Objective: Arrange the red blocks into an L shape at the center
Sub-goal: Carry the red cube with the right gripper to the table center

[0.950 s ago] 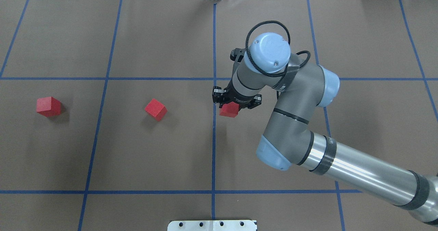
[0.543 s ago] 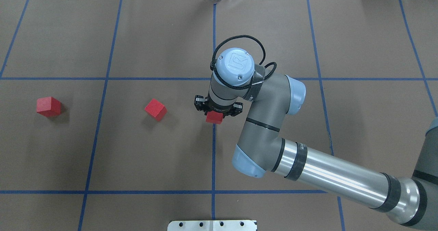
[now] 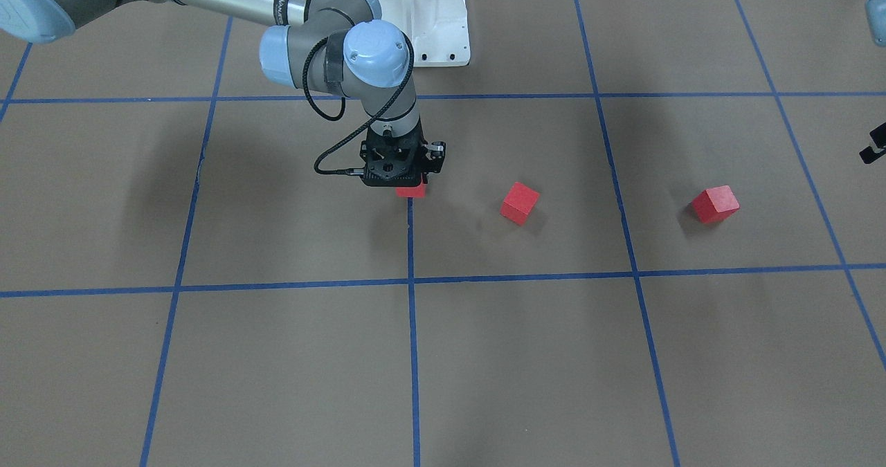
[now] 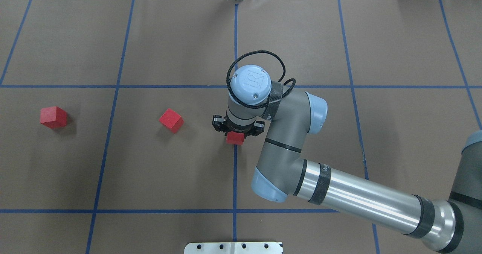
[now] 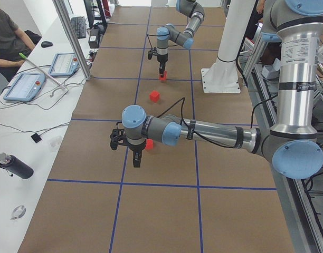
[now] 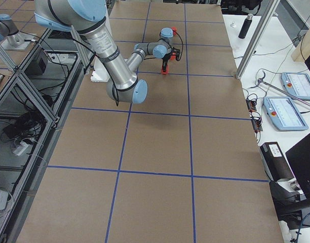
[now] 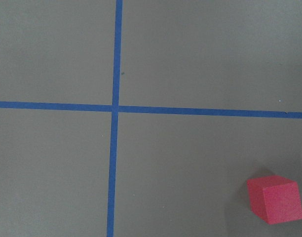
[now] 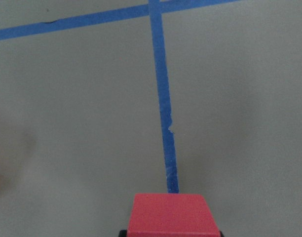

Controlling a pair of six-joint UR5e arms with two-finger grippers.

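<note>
The right end effector (image 4: 235, 134) is clamped on a red block (image 8: 171, 215) at the worktop's (image 4: 169, 171) central blue line (image 4: 235, 178). For the left end effector (image 5: 136, 161), how far open cannot be told.

This is a robot lab. Two big grey robot arms, one (image 4: 354, 201) and another (image 5: 214, 134), stand on a white base (image 3: 432, 24) at a long counter (image 4: 169, 178). The counter is covered in brown paper, and blue tape lines (image 4: 234, 224) split it into squares. Shiny metal posts (image 5: 72, 37) stand along its edge. A white side table (image 5: 24, 132) runs beside it, with control pads (image 5: 24, 87), a keyboard (image 5: 78, 26), a mouse (image 5: 46, 44) and a bottle (image 5: 15, 167). A person (image 5: 6, 37) sits there. On the other side are more pads (image 6: 284, 112) and a black screen (image 6: 304, 167). Wires (image 6: 23, 131) lie under a metal frame next to the counter.
</note>
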